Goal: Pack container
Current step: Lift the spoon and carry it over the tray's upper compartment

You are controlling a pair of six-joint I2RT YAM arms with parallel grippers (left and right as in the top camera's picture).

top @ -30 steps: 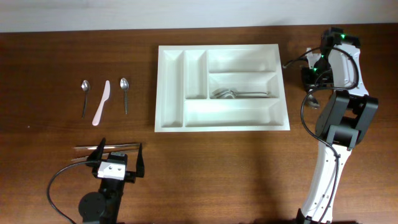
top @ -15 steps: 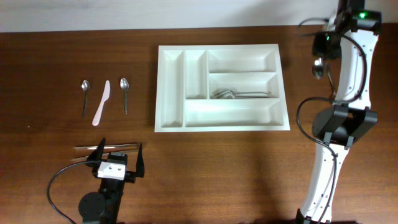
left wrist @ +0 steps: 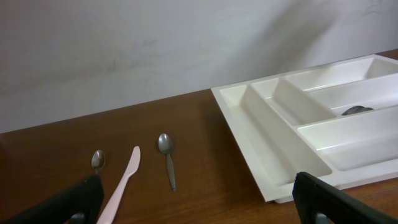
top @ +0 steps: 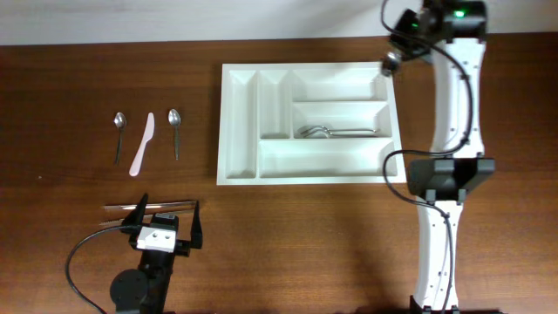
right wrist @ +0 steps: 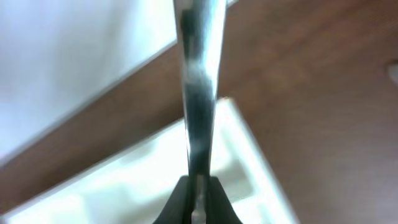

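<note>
The container [top: 309, 179], a white cutlery tray with five compartments, lies mid-table, and a few metal spoons [top: 327, 132] rest in its middle long compartment. My right gripper [top: 401, 37] is raised over the tray's back right corner and is shut on a metal spoon [top: 390, 61]. In the right wrist view the spoon's handle [right wrist: 198, 74] runs up from the closed gripper [right wrist: 198, 186], with the container [right wrist: 124, 180] blurred beneath. My left gripper [top: 168, 212] stands open near the front left edge. In its wrist view the gripper [left wrist: 199, 208] is empty and faces the container [left wrist: 261, 149].
Left of the tray lie a small spoon [top: 119, 131], a pink plastic knife [top: 142, 144] and another spoon [top: 174, 126]; all show in the left wrist view too. Thin metal sticks [top: 122, 209] lie by the left gripper. The right arm's base [top: 445, 174] stands at the table's front edge.
The right arm has swung from beside the tray's right side toward the back and left, carrying the spoon over the tray's back right corner. The left arm has stayed still.
</note>
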